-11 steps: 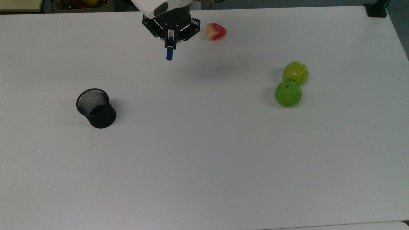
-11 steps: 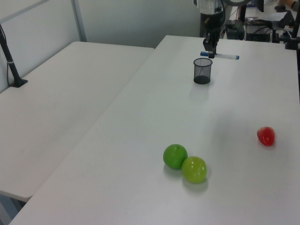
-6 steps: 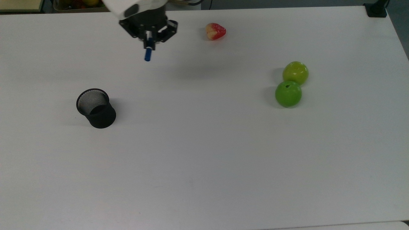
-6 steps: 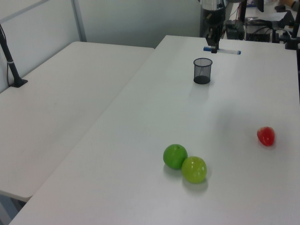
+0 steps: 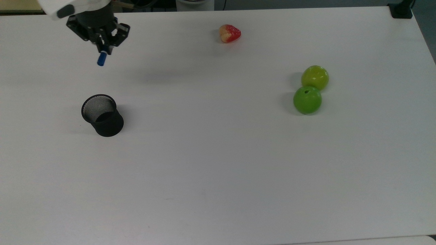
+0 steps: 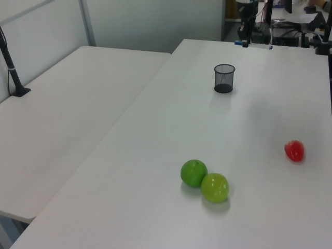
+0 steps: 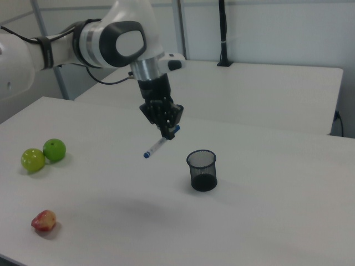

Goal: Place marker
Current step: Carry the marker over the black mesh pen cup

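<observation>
Transport step: the black two-finger gripper (image 7: pixel 168 133) clamps the slim white blue-capped marker (image 7: pixel 159 145), tilted, aloft. Next, align it above the black mesh cup (image 7: pixel 202 169), upend, lower.

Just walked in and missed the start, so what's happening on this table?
The gripper is shut on the marker and holds it in the air, tilted, above the white table. The black mesh cup stands upright and empty. Two green apples touch each other, and a red fruit lies apart.
</observation>
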Controlling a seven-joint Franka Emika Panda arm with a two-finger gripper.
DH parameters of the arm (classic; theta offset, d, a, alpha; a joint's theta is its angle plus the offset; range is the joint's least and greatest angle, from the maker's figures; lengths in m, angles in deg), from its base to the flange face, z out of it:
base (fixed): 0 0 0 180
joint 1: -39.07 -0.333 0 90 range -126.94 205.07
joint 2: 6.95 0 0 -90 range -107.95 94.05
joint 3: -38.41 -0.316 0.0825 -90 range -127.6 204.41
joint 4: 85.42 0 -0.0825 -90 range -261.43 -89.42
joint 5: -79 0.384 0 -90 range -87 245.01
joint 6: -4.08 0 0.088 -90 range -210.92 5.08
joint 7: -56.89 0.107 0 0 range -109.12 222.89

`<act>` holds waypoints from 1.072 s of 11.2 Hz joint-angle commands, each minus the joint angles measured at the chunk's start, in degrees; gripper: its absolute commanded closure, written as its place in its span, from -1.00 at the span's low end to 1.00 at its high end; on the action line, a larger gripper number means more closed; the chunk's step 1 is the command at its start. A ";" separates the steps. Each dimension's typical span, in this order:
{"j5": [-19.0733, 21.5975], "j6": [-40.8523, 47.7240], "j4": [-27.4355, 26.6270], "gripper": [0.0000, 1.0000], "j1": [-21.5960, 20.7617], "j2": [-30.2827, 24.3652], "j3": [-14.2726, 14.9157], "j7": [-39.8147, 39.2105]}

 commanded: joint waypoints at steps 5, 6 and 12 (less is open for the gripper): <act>2.64 -19.44 -3.42 0.81 2.76 0.25 0.37 -1.03; 3.08 -22.00 -4.38 0.81 2.94 0.25 0.37 -0.68; 2.91 -39.68 -10.28 0.79 3.29 1.39 0.46 8.01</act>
